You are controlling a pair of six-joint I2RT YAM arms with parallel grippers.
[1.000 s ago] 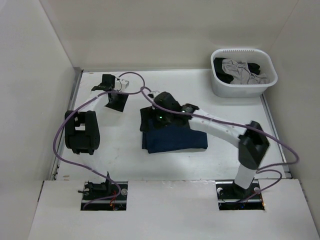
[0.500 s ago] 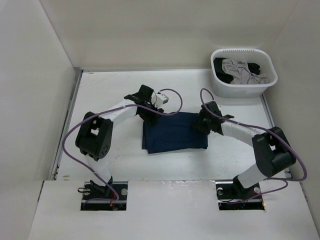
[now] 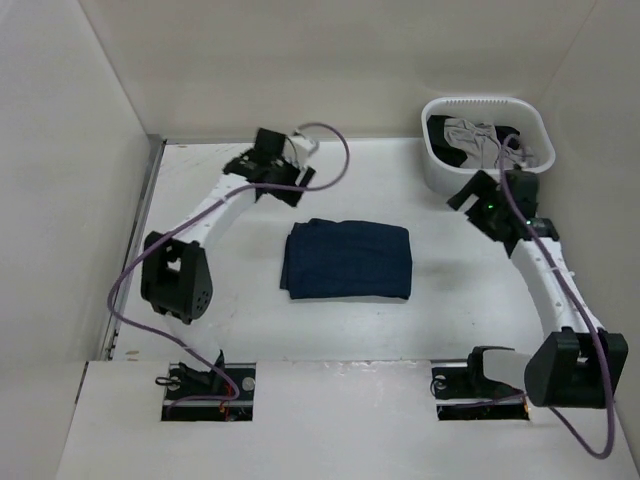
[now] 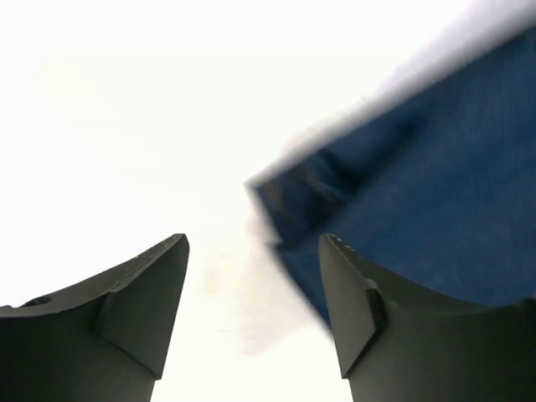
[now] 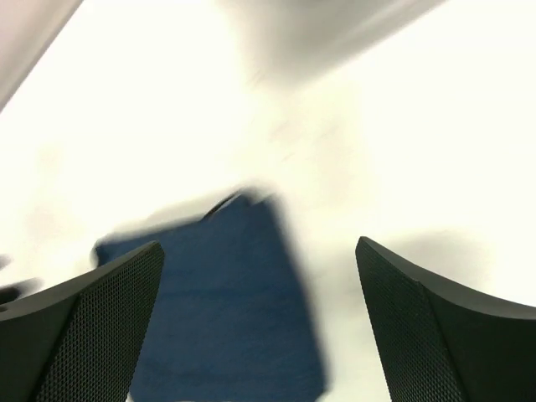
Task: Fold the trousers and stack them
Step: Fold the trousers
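The trousers (image 3: 347,260) lie folded into a dark blue rectangle in the middle of the table, touched by nothing. My left gripper (image 3: 296,177) hangs over the back left of the table, well away from the fold, open and empty. In the left wrist view a blurred corner of the trousers (image 4: 435,209) shows in the middle, between the fingers, with the trousers filling the right side. My right gripper (image 3: 464,196) is at the back right beside the basket, open wide and empty. The right wrist view shows the blurred trousers (image 5: 226,310) at the lower left.
A white plastic basket (image 3: 440,176) with grey and black clothes (image 3: 482,140) stands at the back right corner, close to my right gripper. White walls close the table in at the left, back and right. Purple cables loop beside both arms.
Both grippers have drawn back from the trousers: the left to the back left, the right toward the basket. The fold now lies neat and uncovered.
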